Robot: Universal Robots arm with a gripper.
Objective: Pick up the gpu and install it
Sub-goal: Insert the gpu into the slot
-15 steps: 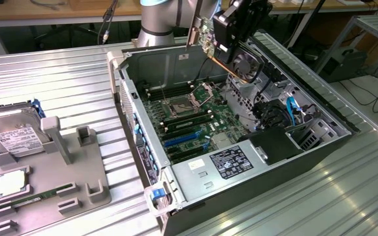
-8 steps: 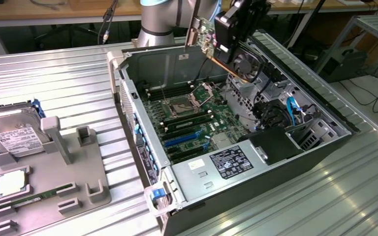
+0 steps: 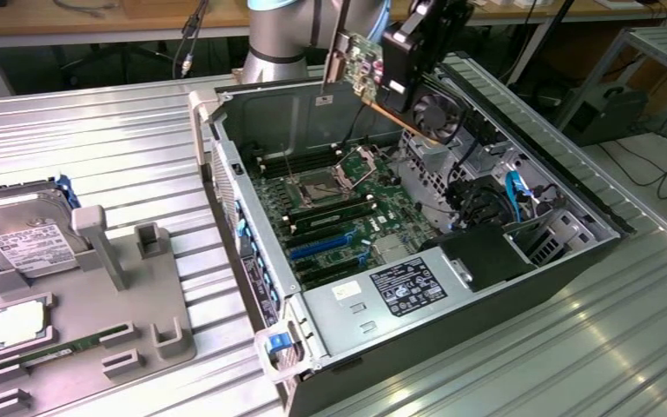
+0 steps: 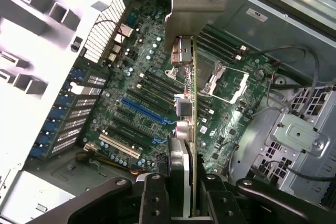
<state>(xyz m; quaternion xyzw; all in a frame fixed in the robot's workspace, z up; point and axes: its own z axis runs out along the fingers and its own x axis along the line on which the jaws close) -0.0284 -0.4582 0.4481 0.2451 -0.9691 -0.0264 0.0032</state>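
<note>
Pinched in the gripper [image 3: 412,54], at the upper middle of the exterior view: the card [image 3: 359,61]. Clamped across both flat faces, with a finger tight against each side in the wrist view. Hangs in the air over the far end of the open computer case [image 3: 232,165], touching neither its walls nor the motherboard [image 3: 351,213] below. Carries the silver bracket [image 3: 331,54] on the end toward the exterior view's left, away from the gripper. Slopes along its brownish long edge from upper left to lower right in that view, but is about level.

Seen edge-on from the wrist, as a thin strip reaching out from the gripper to the bracket. Sits there over the processor socket and memory slots, not over the expansion slots. Crosses the line of the blue slots [image 3: 316,250] at an angle. Finds those slots lower in the exterior view, near the frame's middle, well apart from the card and down-left of it. Judged not yet lined up with any slot, either in place or in long axis.
</note>
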